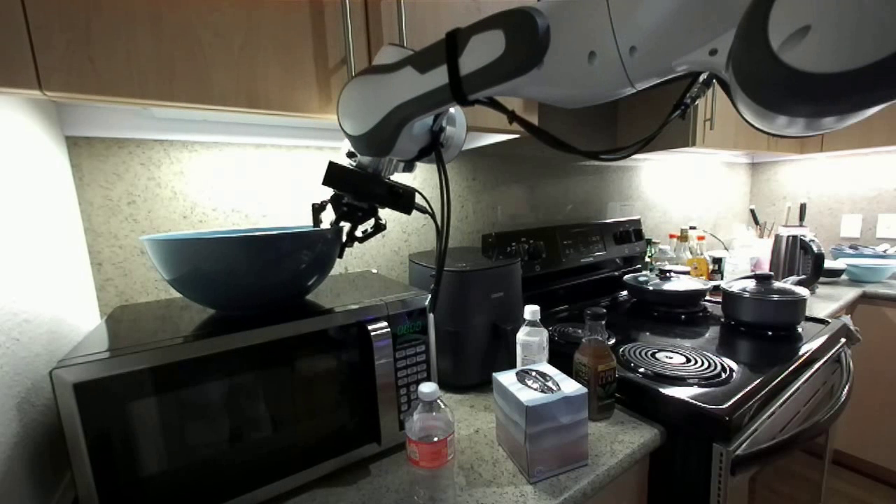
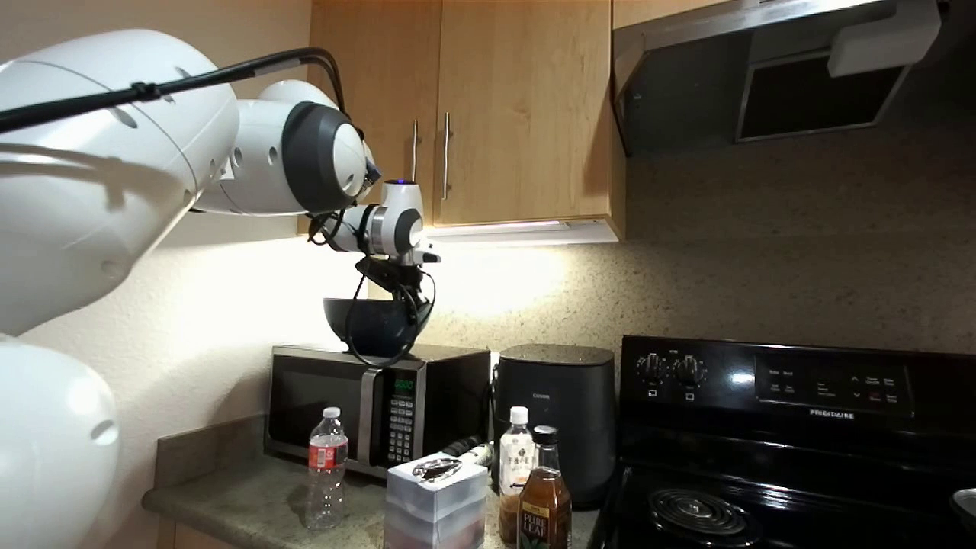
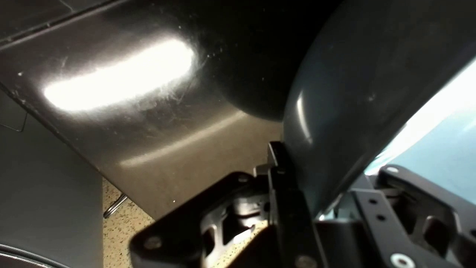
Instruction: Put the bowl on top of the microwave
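The dark teal-blue bowl [image 1: 241, 269] sits upright on the top of the silver-and-black microwave [image 1: 224, 413]. Both also show in an exterior view, the bowl [image 2: 370, 324] above the microwave [image 2: 324, 393]. My gripper [image 1: 330, 238] straddles the bowl's rim on the side toward the air fryer. In the wrist view, the gripper [image 3: 321, 173] has one finger against the bowl's [image 3: 346, 93] outer wall. The other finger is on the inner side, its tip partly hidden. The fingers are closed on the rim. The microwave top [image 3: 208, 160] shows the bowl's dark reflection.
A black air fryer [image 1: 467, 315] stands beside the microwave. A clear bottle [image 1: 430, 434], a tissue box [image 1: 540, 423], a white-capped bottle [image 1: 532, 339] and a tea bottle [image 1: 595, 367] stand in front. Wooden cabinets [image 1: 196, 56] hang low above. The stove [image 1: 672, 357] is further along.
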You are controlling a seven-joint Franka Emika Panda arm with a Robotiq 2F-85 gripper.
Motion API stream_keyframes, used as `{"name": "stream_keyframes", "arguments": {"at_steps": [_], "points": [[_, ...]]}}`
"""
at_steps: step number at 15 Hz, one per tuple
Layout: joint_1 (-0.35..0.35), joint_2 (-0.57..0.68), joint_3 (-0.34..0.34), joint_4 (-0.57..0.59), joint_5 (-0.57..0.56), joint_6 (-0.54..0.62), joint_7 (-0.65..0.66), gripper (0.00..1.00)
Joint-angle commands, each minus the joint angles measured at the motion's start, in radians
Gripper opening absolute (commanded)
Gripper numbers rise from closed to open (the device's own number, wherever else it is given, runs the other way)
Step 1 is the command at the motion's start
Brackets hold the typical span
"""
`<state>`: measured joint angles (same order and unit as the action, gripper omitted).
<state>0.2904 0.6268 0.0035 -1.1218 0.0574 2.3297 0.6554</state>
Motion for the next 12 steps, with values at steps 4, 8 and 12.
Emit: {"name": "stream_keyframes", "arguments": {"at_steps": [4,8,12], "points": [[0.014,0.03,-0.044,0.057,-0.021,-0.026,0.066,0.52],[0.014,0.0,-0.074,0.043,-0.02,-0.008,0.105,0.77],[0.016,-0.023,-0.103,0.039,-0.018,-0.009,0.137,0.99]]}}
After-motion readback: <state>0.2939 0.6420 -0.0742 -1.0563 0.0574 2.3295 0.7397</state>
